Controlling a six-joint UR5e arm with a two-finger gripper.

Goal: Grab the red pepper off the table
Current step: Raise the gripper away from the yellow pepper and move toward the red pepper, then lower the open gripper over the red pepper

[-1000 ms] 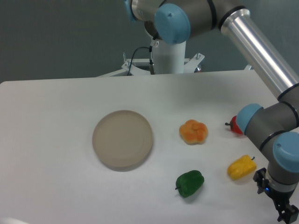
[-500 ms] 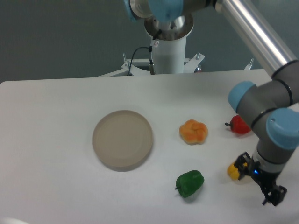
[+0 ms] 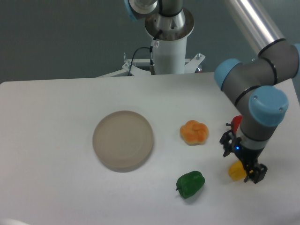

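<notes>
The white worktop (image 3: 56, 122) carries a round beige-grey plate (image 3: 123, 140) a little left of its middle; at about three o'clock from the plate sits an orange lobed pepper (image 3: 194, 132), and at about four o'clock from the plate, nearer the front edge, lies a green pepper (image 3: 190, 183) with its stem pointing left; the arm (image 3: 255, 89) comes down from the upper right, its grey wrist with blue caps bending over the right side of the worktop; the red pepper (image 3: 236, 124) lies on the worktop at three o'clock from the orange one, well apart from it, and only its left part with the short dark stem shows, the rest being hidden behind the wrist; the gripper (image 3: 243, 161) hangs well above the worktop, at about six o'clock from the red pepper, its two black fingers spread apart and closed on nothing; a yellow pepper (image 3: 236, 171) shows between and behind those fingers, partly covered by them, and whether the fingers touch it I cannot tell; the robot's white base column (image 3: 168, 54) stands beyond the far edge of the worktop, at one o'clock from the plate, with a black cable beside it.
</notes>
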